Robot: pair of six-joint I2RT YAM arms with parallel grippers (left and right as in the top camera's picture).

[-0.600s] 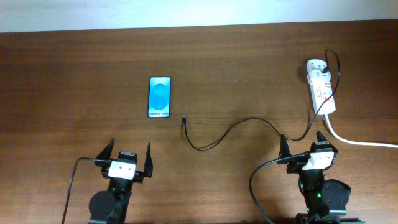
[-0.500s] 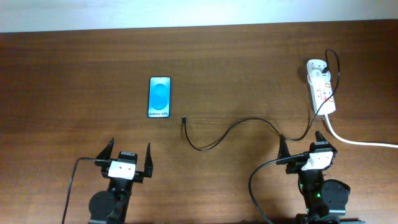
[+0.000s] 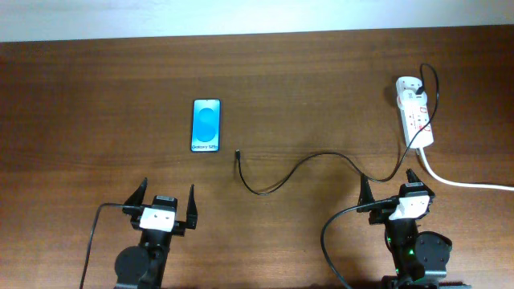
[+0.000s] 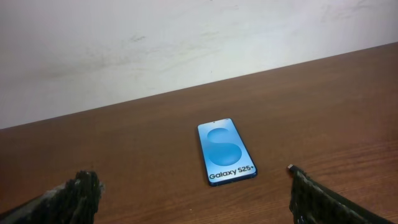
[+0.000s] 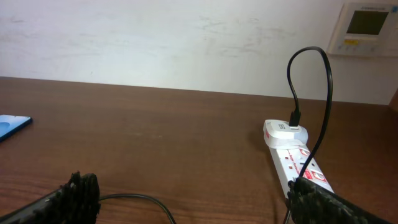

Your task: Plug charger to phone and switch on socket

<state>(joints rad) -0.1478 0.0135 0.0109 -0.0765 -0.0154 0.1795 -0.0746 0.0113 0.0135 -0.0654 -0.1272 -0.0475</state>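
The phone point(image 3: 206, 125) lies flat left of the table's middle, blue screen up; the left wrist view shows it point(image 4: 226, 151) with "Galaxy" text at its near end. The charger point(image 3: 297, 167) is a thin black cable curving from its plug tip point(image 3: 238, 152), right of the phone, to the adapter on the socket point(image 3: 416, 111). The socket is a white power strip at the far right, also in the right wrist view point(image 5: 293, 154). My left gripper point(image 3: 167, 200) is open and empty, short of the phone. My right gripper point(image 3: 389, 188) is open and empty, short of the socket.
A thick white cord point(image 3: 466, 183) runs from the socket off the right edge. A white wall point(image 4: 186, 43) stands behind the table's far edge, with a small wall panel point(image 5: 368, 28) at the right. Each arm's own black cable trails near the front edge.
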